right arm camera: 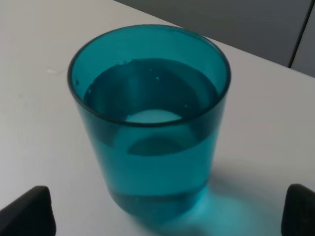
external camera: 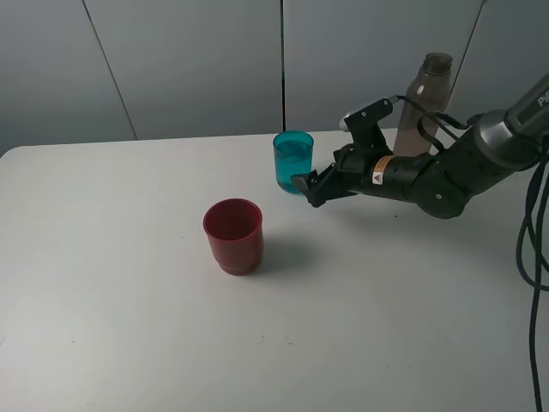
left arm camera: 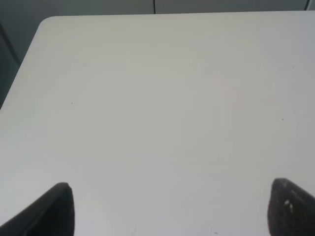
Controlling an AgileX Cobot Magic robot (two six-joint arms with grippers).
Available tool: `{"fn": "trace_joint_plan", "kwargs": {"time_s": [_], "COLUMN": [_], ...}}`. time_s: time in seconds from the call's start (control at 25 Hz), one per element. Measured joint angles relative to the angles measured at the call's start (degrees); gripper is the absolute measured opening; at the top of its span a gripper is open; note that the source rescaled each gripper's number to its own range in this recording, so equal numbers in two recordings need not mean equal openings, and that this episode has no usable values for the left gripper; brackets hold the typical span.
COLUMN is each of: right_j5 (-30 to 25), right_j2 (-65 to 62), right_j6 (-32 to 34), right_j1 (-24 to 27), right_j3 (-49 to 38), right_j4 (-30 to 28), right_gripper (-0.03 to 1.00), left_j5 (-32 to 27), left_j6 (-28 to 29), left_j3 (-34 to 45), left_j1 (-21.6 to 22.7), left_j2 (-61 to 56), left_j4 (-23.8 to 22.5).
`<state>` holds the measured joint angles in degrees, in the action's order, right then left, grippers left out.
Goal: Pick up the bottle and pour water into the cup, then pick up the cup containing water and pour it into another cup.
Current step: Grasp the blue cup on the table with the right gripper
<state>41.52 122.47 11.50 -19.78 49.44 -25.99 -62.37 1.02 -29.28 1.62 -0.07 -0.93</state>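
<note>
counter (external camera: 103, 283): white, wide, rounded corners; carries all 3 task items; grey wall panels behind.
right arm (external camera: 446, 176): black, comes in from the right edge, stretched low over the counter twd the middle; cables hang by the right edge.
bottle (external camera: 433, 86): smoky grey-brown, tallest item, upright at the back right of the counter, behind the right arm; lower part hidden by arm + cable.
red cup (external camera: 233, 236): squat, opaque dark red, upright, mouth up; nearer the front, left of centre; well apart from the arm; inside looks dry as far as can be seen.
teal cup (external camera: 292, 160): translucent, upright near the back, mid-counter; water inside, level a bit under the rim, clear in the wrist view (right arm camera: 152, 142); apart from the red cup, which is fwd and left of it.
right gripper (external camera: 307, 189): jaws spread wide, holding nothing; low, just beside the teal cup's base on its right; in the wrist view one fingertip (right arm camera: 27, 211) each side, neither touching the cup.
left gripper (left arm camera: 172, 211): only 2 dark tips seen, spread wide, nothing btwn them, bare counter below.
</note>
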Motion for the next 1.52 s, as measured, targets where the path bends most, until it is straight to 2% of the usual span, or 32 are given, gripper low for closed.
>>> {"fn": "trace_joint_plan", "kwargs": {"time_s": [1.52], "right_j5": [1.3], "right_j2": [12.0], "right_j6": [1.0], "right_j1": [-3.5], "right_j3": [13.5], "right_j4": [2.8], "right_gripper": [0.99], "left_j5": [0.0], "left_j6": [0.1], "left_j3": [0.0], "left_j1": [0.0], "left_j2": [0.0], "left_j4": [0.0]}}
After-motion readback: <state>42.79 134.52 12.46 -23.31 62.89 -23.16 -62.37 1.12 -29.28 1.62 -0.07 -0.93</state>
